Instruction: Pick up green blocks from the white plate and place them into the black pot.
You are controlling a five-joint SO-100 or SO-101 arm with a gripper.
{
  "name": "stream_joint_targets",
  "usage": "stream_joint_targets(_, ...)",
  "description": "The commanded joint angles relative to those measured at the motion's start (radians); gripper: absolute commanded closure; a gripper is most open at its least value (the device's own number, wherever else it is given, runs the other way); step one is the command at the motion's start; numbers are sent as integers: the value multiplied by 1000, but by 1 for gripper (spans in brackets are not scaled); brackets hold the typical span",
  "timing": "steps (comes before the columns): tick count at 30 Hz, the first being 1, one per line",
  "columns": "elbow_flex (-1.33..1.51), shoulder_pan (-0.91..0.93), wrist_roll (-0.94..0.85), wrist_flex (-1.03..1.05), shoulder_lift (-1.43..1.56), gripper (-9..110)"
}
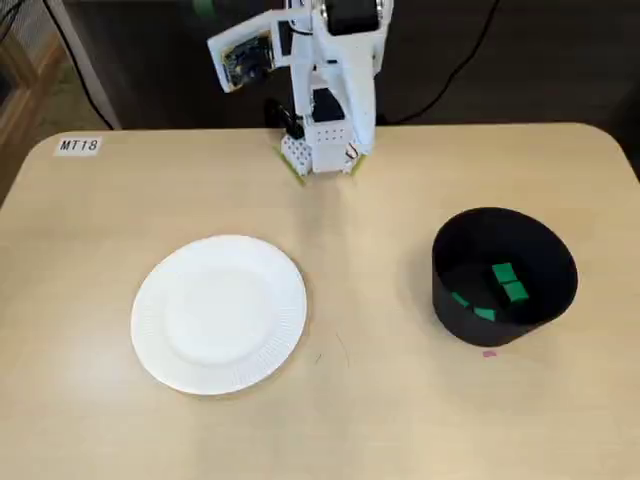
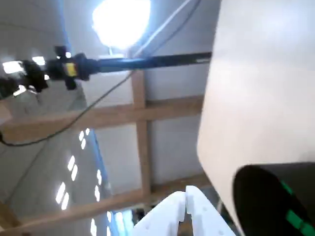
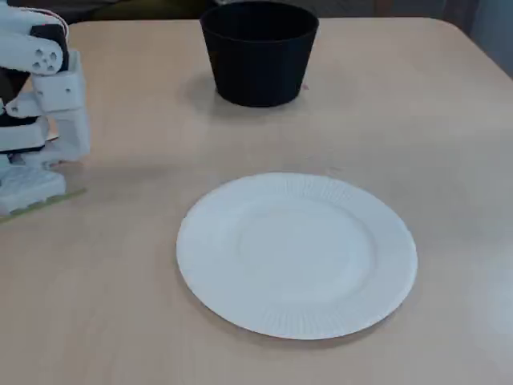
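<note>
The white plate (image 1: 220, 312) lies on the left half of the table in a fixed view, with nothing on it; another fixed view has the plate (image 3: 296, 253) in front, equally bare. The black pot (image 1: 470, 240) stands at the right and holds several green blocks (image 1: 503, 272). My arm is folded up at the table's back edge, far from both. In the wrist view my gripper (image 2: 186, 201) points off the table with its white fingers pressed together and nothing between them. The pot (image 2: 261, 196) and green blocks (image 2: 295, 219) show at the lower right of that view.
The arm's white base (image 1: 325, 140) is fixed at the back middle of the table, also seen at the left as the arm (image 3: 40, 104). A label reading MT18 (image 1: 78, 145) sits at the back left corner. A tiny pink scrap (image 1: 489, 352) lies just in front of the pot.
</note>
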Motion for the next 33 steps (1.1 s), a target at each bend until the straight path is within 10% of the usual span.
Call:
stream_joint_targets(1,345,18,0,-35,264,104)
stream_joint_targets(33,730,179,-103,6,354,104)
